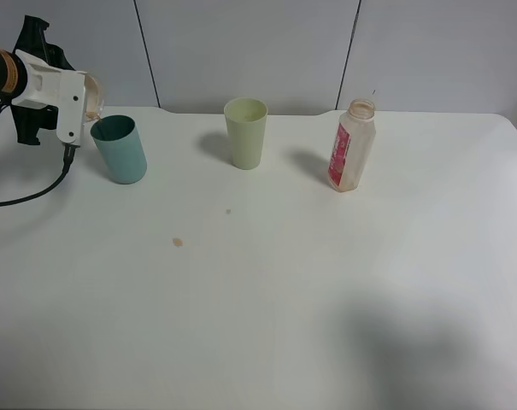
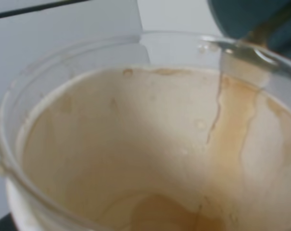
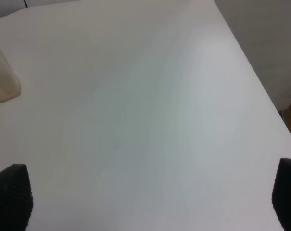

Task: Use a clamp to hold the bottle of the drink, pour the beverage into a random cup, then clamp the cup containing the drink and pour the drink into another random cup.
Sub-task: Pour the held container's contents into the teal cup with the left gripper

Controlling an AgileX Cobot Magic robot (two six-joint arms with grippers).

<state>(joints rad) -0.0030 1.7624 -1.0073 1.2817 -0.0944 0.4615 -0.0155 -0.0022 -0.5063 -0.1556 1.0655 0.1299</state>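
At the far left, the left claw was clamped on the short cup, holding it tipped over the rim of the teal tumbler. From the left wrist view the cup's pale inside was streaked with brown, a little brown drink pooled low in it, and a thin run reached its clear lip next to the teal tumbler. The tumbler stood upright on the white counter, with a black cable trailing beside it. Further right stood a pale green tumbler, then the bottle with its red label, uncapped and upright, well apart from the cups. Two small brown spots marked the counter in front. On the right, the right claw hung over bare counter, fingertips spread wide, holding nothing.
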